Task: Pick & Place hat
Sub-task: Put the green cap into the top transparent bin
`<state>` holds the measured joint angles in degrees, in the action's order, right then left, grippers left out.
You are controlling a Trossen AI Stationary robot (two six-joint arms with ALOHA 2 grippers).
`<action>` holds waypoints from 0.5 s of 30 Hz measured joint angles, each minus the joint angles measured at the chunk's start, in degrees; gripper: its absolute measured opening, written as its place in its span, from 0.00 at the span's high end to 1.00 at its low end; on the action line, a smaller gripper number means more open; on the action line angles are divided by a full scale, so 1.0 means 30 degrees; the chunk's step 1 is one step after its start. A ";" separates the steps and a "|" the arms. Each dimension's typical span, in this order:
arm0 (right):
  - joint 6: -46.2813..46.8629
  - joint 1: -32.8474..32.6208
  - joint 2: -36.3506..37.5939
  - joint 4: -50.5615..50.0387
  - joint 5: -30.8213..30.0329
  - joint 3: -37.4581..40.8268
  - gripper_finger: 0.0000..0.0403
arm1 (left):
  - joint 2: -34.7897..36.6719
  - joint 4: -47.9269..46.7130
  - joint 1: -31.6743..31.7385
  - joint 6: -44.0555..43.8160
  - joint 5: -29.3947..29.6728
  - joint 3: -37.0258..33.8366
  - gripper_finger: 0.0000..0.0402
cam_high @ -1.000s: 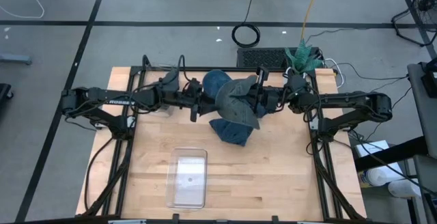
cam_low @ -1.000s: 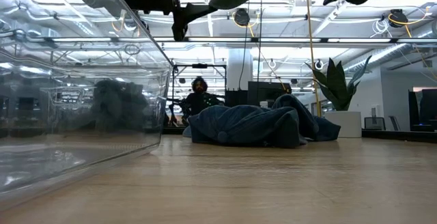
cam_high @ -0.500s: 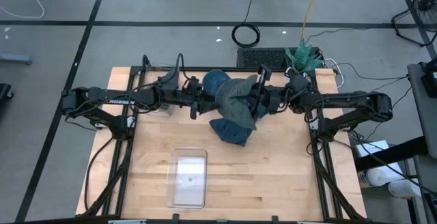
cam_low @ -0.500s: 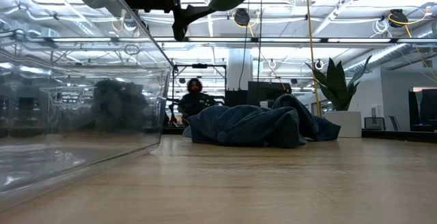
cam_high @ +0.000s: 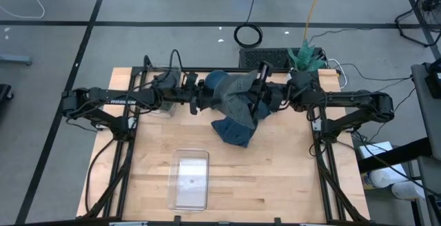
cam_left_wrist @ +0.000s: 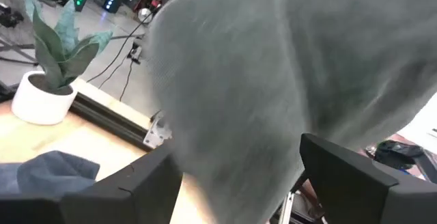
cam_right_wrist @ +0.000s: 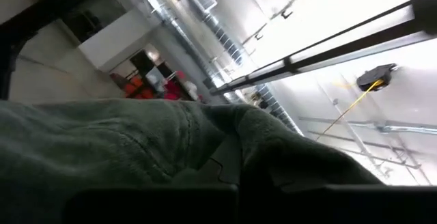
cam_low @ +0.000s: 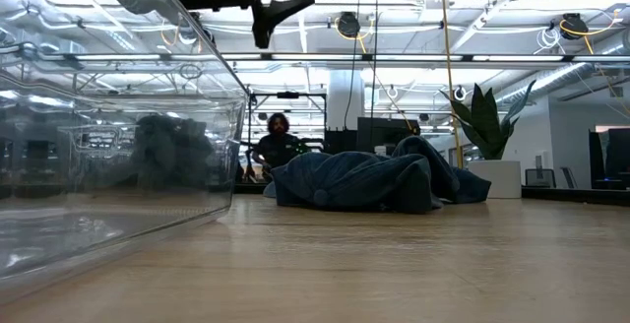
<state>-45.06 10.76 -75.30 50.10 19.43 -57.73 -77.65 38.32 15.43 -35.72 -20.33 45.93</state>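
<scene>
The right claw [cam_high: 260, 99] is clamped shut on a fold of the soft grey-blue fabric hat [cam_high: 238, 96], holding it in the air above the far middle of the pale wooden tabletop [cam_high: 275, 178]. In the right wrist view the cloth [cam_right_wrist: 123, 142] bunches thickly over the dark fingers, which suggests a firm pinch meant to carry the hat's whole weight. Opposite it, at the hat's other side, the left claw [cam_high: 201, 95] has its jaws spread wide: in the left wrist view both dark fingers [cam_left_wrist: 355, 176] stand apart with the hat's cloth [cam_left_wrist: 273, 67] draped between and in front of them, not gripped. My reading is that the hat hangs from one arm alone, ready to be moved.

The hat is limp and felt-like, with a rounded crown and a floppy brim that sags downward. Below the right claw, on the tabletop, lies a crumpled dark blue cloth heap [cam_low: 364, 183], ribbed and folded, with a small button-like knob. Nearer the front edge, well apart from both claws, sits a clear rectangular plastic bin [cam_high: 189, 179], rigid and glossy, likely the place for the hat. A person [cam_low: 279, 144] sits in the room beyond.
</scene>
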 joint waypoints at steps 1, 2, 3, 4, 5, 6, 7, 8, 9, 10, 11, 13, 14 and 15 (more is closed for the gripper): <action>-0.0215 0.0000 -0.0058 -0.0085 -0.0051 0.0012 1.00 | 0.0000 0.0114 -0.0028 -0.0018 -0.0061 0.0000 0.27; -0.0400 0.0000 -0.0170 0.0051 -0.0208 0.0012 1.00 | 0.0000 0.0277 -0.0038 -0.0010 -0.0267 0.0000 0.28; -0.0577 0.0000 -0.0251 0.0226 -0.0499 0.0007 1.00 | 0.0000 0.0430 -0.0048 -0.0012 -0.0473 0.0000 0.29; -0.0710 -0.0007 -0.0279 0.0241 -0.0783 0.0005 1.00 | 0.0000 0.0587 -0.0053 -0.0069 -0.0727 0.0000 0.30; -0.0787 -0.0003 -0.0296 0.0205 -0.1097 0.0005 1.00 | 0.0000 0.0714 -0.0054 -0.0169 -0.0894 0.0000 0.30; -0.0919 0.0003 -0.0310 0.0174 -0.1388 0.0005 1.00 | 0.0000 0.0732 -0.0081 -0.0249 -0.1042 0.0000 0.31; -0.1104 0.0013 -0.0310 0.0034 -0.1569 0.0005 1.00 | 0.0000 0.0711 -0.0117 -0.0288 -0.1100 0.0000 0.32; -0.1283 0.0015 -0.0301 -0.0144 -0.1574 0.0005 1.00 | 0.0000 0.0675 -0.0167 -0.0287 -0.1145 0.0000 0.33; -0.1384 0.0015 -0.0295 -0.0334 -0.1585 0.0005 1.00 | 0.0000 0.0636 -0.0237 -0.0271 -0.1178 0.0000 0.33; -0.1418 0.0015 -0.0295 -0.0524 -0.1585 0.0005 1.00 | 0.0000 0.0605 -0.0329 -0.0265 -0.1201 0.0000 0.34; -0.1419 0.0008 -0.0295 -0.0645 -0.1592 0.0005 1.00 | 0.0000 0.0551 -0.0393 -0.0258 -0.1214 0.0000 0.34; -0.1700 -0.0007 -0.0295 -0.0630 -0.1982 0.0005 1.00 | 0.0000 0.0536 -0.0535 -0.0242 -0.1220 0.0000 0.35; -0.2176 -0.0007 -0.0295 -0.0554 -0.2202 0.0005 1.00 | 0.0000 0.0565 -0.0563 -0.0207 -0.1213 0.0000 0.35; -0.2759 0.0000 -0.0295 -0.0452 -0.2613 0.0005 1.00 | 0.0000 0.0600 -0.0577 -0.0161 -0.1213 0.0000 0.34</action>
<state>-53.34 10.76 -76.18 48.75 11.59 -57.71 -77.65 40.12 13.69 -36.20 -23.97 45.93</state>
